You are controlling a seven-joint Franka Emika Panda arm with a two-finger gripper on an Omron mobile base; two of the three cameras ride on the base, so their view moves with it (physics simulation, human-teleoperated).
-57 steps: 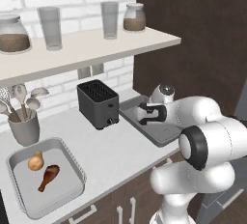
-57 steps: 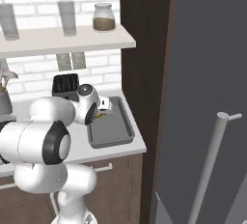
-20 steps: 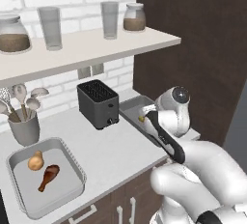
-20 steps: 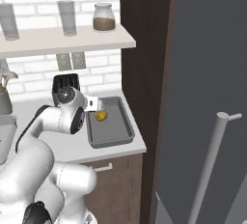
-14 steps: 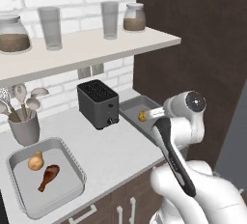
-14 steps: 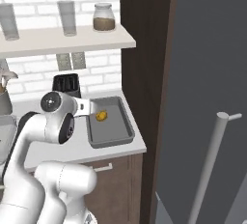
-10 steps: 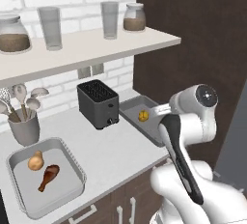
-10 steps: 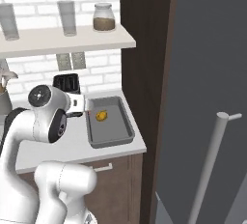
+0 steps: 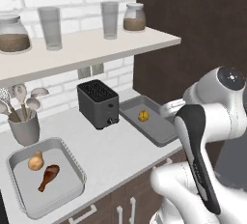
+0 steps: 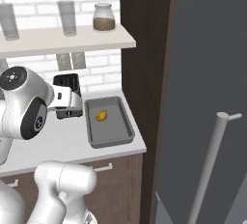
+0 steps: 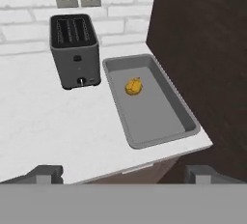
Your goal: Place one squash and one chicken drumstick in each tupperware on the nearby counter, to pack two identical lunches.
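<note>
Squash (image 11: 133, 86) sits alone in the rt tupperware (image 11: 178, 112), next to the toaster (image 11: 75, 49). Gripper (image 11: 123, 174) jaws wide apart, holding nothing, hovering above the counter (image 11: 58, 121) edge. Left tupperware (image 9: 66, 151) has 2nd squash (image 9: 34, 161) w/ a chicken drumstick (image 9: 48, 175) just beside it.

Yellow squash (image 10: 101, 116) in grey tupperware (image 10: 118, 136)

Black toaster (image 9: 98, 104) on counter (image 9: 116, 150); jars, glasses on shelf (image 9: 87, 49).
</note>
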